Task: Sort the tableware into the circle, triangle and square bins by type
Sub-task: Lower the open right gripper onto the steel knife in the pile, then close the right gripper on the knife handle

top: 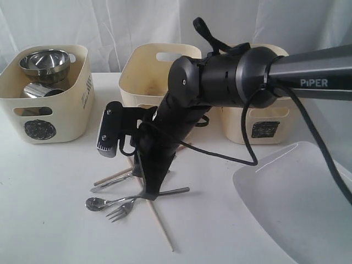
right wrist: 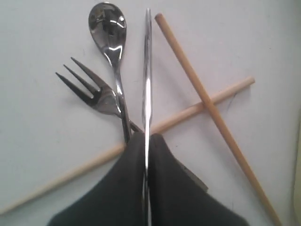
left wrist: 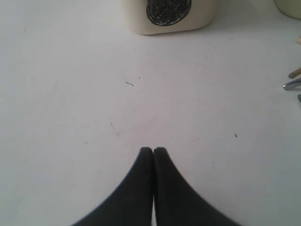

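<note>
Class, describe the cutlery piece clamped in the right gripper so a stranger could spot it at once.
On the white table, in front of the middle cream bin, lies a cluster of cutlery. The knife is the thin steel strip held edge-on in the right gripper. Unlike the spoon and fork beside it, it has no bowl or tines; unlike the crossed chopsticks, it is metal.

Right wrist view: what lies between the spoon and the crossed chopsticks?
The knife, seen edge-on, lies between the spoon and the crossed chopsticks, with the jaws of the right gripper shut on it. The right wrist view shows this plainly.
</note>
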Action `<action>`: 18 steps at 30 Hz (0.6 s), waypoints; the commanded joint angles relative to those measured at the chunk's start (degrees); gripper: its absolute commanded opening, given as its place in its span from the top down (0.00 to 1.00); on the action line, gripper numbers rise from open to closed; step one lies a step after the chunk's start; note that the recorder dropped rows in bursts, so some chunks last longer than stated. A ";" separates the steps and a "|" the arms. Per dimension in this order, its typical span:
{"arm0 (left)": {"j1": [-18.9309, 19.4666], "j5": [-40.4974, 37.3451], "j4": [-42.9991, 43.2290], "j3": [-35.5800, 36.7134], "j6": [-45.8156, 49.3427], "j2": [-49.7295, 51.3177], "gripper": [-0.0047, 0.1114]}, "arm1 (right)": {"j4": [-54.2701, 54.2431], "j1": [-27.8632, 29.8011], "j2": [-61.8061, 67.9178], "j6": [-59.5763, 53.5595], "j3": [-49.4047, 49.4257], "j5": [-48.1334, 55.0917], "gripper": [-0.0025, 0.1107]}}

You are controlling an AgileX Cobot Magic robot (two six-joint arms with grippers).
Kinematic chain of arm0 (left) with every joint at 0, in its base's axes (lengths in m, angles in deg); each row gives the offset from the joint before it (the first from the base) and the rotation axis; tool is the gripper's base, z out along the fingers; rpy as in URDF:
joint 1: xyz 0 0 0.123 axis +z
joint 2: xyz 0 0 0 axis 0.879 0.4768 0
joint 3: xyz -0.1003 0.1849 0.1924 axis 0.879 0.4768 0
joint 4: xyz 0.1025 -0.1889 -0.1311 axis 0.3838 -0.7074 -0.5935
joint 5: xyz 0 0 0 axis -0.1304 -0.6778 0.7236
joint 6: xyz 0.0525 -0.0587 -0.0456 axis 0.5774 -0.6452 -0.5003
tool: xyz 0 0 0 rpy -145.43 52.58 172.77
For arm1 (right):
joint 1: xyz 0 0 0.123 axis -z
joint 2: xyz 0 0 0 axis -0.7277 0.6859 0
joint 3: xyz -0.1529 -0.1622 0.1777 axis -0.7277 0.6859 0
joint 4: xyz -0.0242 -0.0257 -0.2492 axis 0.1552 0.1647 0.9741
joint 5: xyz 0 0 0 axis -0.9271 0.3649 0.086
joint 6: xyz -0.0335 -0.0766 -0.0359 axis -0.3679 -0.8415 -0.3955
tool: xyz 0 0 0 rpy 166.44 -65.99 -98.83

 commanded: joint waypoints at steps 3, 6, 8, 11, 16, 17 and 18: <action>-0.31 -0.64 -0.23 0.37 0.06 -0.20 0.96 | -0.02 -0.17 -0.59 0.38 0.02 4.76 0.98; -0.31 -0.64 -0.23 0.37 0.06 -0.20 0.96 | 0.13 -0.17 -0.39 0.63 1.05 3.49 0.98; -0.31 -0.64 -0.23 0.37 0.06 -0.20 0.96 | 0.12 -0.17 -0.11 1.54 1.85 1.70 0.98; -0.31 -0.64 -0.23 0.37 0.06 -0.20 0.96 | 0.12 -0.17 0.69 1.76 2.76 1.23 0.98; -0.31 -0.64 -0.23 0.37 0.06 -0.20 0.96 | 0.34 -0.17 3.70 1.76 3.77 1.33 0.98; -0.31 -0.64 -0.23 0.37 0.06 -0.20 0.96 | 0.34 -0.17 4.36 1.76 3.77 1.23 0.98; -0.31 -0.64 -0.23 0.37 0.06 -0.20 0.96 | 0.34 -0.17 4.71 1.76 3.77 1.10 0.98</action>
